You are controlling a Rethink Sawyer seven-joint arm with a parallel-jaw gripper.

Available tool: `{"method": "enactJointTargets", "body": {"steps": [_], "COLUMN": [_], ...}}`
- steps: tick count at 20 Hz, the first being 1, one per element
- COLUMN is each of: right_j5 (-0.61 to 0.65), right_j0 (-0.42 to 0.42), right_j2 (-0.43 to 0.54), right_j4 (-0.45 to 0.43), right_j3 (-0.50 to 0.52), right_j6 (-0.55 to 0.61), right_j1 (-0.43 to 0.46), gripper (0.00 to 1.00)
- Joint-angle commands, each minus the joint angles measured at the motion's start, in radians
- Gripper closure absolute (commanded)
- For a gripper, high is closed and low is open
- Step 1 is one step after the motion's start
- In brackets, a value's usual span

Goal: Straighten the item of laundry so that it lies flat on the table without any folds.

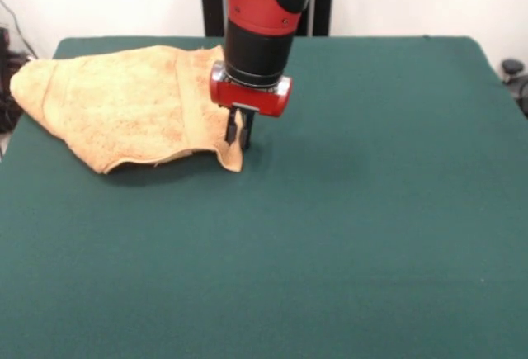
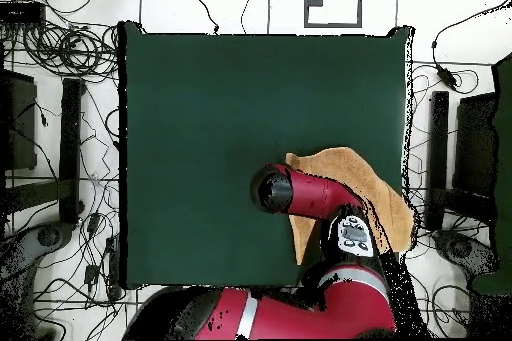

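1. Towel (image 1: 124, 103): orange-tan terry cloth, lying in the table's (image 1: 355, 235) far left corner in the front view, crumpled into a rough wedge rather than a rectangle.
2. Its left tip reaches the table's left edge and appears to hang slightly past it; the far side runs close along the far edge.
3. The near hem runs diagonally from the left tip toward the table's middle, slightly raised, with a shadow beneath it on the green surface.
4. A fold line or band runs top to bottom through the right part of the cloth, just left of the gripper.
5. The rightmost corner of the towel stands up off the surface in a small peak, directly at the gripper.
6. Gripper (image 1: 240, 134): black fingers below a red wrist ring, pointing straight down, tips at or just above the surface. They are closed together on the towel's raised right corner.
7. Arm (image 1: 260, 12): red and black, coming down from the far edge, covering part of the towel's far right portion.
8. Overhead view: the towel (image 2: 385, 197) sits by the table's (image 2: 220, 137) right edge, near the bottom right corner, partly hidden under the arm (image 2: 310, 195); the gripper itself is hidden there.
9. The remaining green surface, right of the gripper in the front view, carries nothing.
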Motion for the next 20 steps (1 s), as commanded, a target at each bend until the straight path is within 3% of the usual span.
{"method": "enactJointTargets", "body": {"steps": [1, 17, 20], "right_j5": [0.095, 0.023, 0.043], "right_j0": [0.092, 0.069, 0.096], "right_j2": [0.16, 0.242, 0.223], "right_j4": [0.109, 0.209, 0.223], "right_j3": [0.038, 0.126, 0.114], "right_j6": [0.222, 0.224, 0.228], "right_j1": [0.042, 0.017, 0.014], "gripper": [1.0, 1.0, 1.0]}}
